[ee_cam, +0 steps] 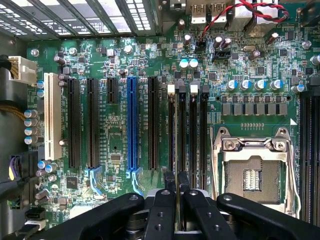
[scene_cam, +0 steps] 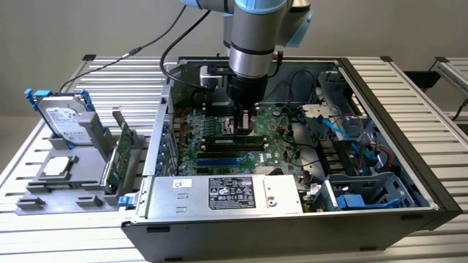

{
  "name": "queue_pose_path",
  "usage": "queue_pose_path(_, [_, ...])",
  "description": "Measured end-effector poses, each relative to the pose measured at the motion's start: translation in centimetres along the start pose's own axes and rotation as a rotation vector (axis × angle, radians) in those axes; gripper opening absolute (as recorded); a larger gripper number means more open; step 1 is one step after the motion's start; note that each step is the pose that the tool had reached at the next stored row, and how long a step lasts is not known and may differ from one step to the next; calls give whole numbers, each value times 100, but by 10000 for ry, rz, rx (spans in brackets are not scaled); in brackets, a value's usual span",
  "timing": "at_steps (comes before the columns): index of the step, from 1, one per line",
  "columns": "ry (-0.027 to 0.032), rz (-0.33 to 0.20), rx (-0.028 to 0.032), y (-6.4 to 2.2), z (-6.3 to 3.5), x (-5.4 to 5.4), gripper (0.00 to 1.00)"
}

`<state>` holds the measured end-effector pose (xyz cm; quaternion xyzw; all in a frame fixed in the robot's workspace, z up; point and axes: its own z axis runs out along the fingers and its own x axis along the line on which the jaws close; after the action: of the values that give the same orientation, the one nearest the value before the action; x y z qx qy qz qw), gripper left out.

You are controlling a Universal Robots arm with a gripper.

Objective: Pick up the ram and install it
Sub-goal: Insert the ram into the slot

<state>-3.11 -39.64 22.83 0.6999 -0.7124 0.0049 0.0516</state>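
My gripper (scene_cam: pixel 245 126) reaches down into the open computer case (scene_cam: pixel 398 164) and sits just over the motherboard (scene_cam: pixel 274 137) at its black memory slots (scene_cam: pixel 234 143). In the wrist view the gripper (ee_cam: pixel 177 192) is shut on the ram (ee_cam: pixel 177 170). The ram shows edge-on as a thin strip between the two black fingers (ee_cam: pixel 161 210). It runs in line with a memory slot (ee_cam: pixel 172 130) that has white latches at its far end. I cannot tell whether the ram's lower edge touches the slot.
Beside the case at the exterior view's left, a grey holder (scene_cam: pixel 44 189) carries a hard drive (scene_cam: pixel 64 118), a processor (scene_cam: pixel 58 167) and a broad green expansion card (scene_cam: pixel 120 156). Inside are the power supply (scene_cam: pixel 227 194), blue cables (scene_cam: pixel 343 131), a drive cage (scene_cam: pixel 365 192), the processor socket (ee_cam: pixel 252 172) and a blue slot (ee_cam: pixel 132 125).
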Motion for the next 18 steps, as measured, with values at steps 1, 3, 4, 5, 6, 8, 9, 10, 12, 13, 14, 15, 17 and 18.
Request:
queue_pose_path(1, [0,0,2,0,0,0,13])
queue_pose_path(3, [0,-1,8,1,0,0,13])
queue_pose_path(4, [-1,0,13,1,0,0,13])
queue_pose_path(5, [-1,1,17,3,0,1,13])
queue_pose_path(6, [-2,2,23,5,0,1,13])
queue_pose_path(8, [-2,3,34,15,0,1,13])
queue_pose_path(9, [-2,2,40,20,0,1,13])
queue_pose_path(10, [-2,4,43,23,0,1,13])
queue_pose_path(12, [1,3,45,24,-1,4,13])
queue_pose_path(13, [2,4,46,25,-1,5,13])
queue_pose_path(14, [2,4,46,25,-6,7,13])
queue_pose_path(15, [2,4,47,25,-12,9,13])
queue_pose_path(17, [3,4,49,25,-14,8,13])
queue_pose_path(18, [4,4,50,25,-14,8,13])
